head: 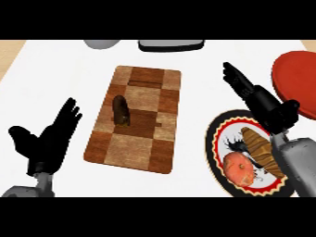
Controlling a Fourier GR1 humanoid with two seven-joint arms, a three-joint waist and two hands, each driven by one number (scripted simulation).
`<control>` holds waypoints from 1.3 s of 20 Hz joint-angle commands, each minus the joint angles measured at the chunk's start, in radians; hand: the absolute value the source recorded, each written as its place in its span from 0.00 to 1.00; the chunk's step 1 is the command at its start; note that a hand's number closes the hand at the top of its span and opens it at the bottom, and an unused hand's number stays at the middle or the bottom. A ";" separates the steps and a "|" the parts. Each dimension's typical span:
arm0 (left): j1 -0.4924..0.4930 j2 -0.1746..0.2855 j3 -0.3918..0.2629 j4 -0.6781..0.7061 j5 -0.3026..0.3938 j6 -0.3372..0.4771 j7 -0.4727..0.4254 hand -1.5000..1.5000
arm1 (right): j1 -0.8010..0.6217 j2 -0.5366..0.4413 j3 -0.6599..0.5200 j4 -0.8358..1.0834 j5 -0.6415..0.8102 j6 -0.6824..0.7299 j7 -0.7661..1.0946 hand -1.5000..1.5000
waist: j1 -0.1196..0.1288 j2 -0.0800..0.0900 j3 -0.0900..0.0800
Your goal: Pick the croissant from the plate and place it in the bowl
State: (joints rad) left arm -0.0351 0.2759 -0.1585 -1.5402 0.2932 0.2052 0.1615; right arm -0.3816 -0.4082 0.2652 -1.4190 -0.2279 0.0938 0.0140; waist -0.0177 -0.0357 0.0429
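A tan, ridged croissant lies on the patterned plate at the lower right, next to a round orange item. My right hand hovers just beyond the plate's far edge, open, its fingers straight and pointing up and left; the forearm hides the plate's right side. The red bowl sits at the right edge, just right of that hand. My left hand rests open at the lower left, fingers up, holding nothing.
A checkered wooden cutting board lies in the middle with a dark brown object standing on it. Two grey items sit at the far edge of the white counter.
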 commanded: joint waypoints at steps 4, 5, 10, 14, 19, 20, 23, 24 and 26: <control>-0.044 0.113 0.080 -0.044 -0.106 0.056 -0.042 0.50 | -0.016 -0.186 -0.156 -0.138 -0.147 0.274 -0.219 1.00 | -0.005 0.027 -0.039; -0.089 0.164 0.121 -0.028 -0.117 0.051 -0.037 0.50 | -0.060 -0.192 -0.173 -0.153 -0.157 0.293 -0.246 1.00 | -0.004 0.029 -0.039; -0.019 0.170 0.139 -0.017 -0.119 0.056 -0.075 0.50 | 0.157 -0.435 -0.236 -0.029 0.208 0.064 -0.160 0.00 | -0.058 0.027 -0.042; -0.031 0.166 0.153 -0.005 -0.116 0.047 -0.080 0.50 | 0.493 -0.442 -0.297 -0.181 0.232 0.049 -0.493 0.00 | -0.059 0.023 -0.042; -0.071 0.188 0.171 -0.002 -0.094 -0.031 -0.046 0.50 | 0.689 -0.471 -0.452 -0.195 0.232 0.071 -0.617 0.00 | -0.010 0.032 -0.043; -0.038 0.134 0.154 0.028 -0.129 -0.017 -0.135 0.50 | 0.695 -0.442 -0.471 -0.214 0.232 0.075 -0.592 0.00 | -0.001 0.033 -0.043; -0.089 0.131 0.153 0.006 -0.162 -0.013 -0.054 0.50 | 0.610 -0.426 -0.489 -0.240 0.240 0.132 -0.455 0.00 | 0.012 0.035 -0.043; -0.059 0.150 0.159 -0.098 -0.152 0.004 0.013 0.50 | 0.583 -0.454 -0.516 -0.245 0.197 0.159 -0.417 0.00 | 0.016 0.034 -0.043; -0.154 0.121 0.144 0.007 -0.178 0.012 -0.013 0.50 | 0.523 -0.511 -0.529 -0.292 0.174 0.205 -0.327 0.00 | 0.010 0.035 -0.044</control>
State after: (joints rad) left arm -0.1244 0.4161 -0.0048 -1.5495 0.1448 0.2044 0.1195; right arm 0.1933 -0.8693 -0.2147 -1.6533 -0.0173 0.2335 -0.4303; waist -0.0140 -0.0023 0.0001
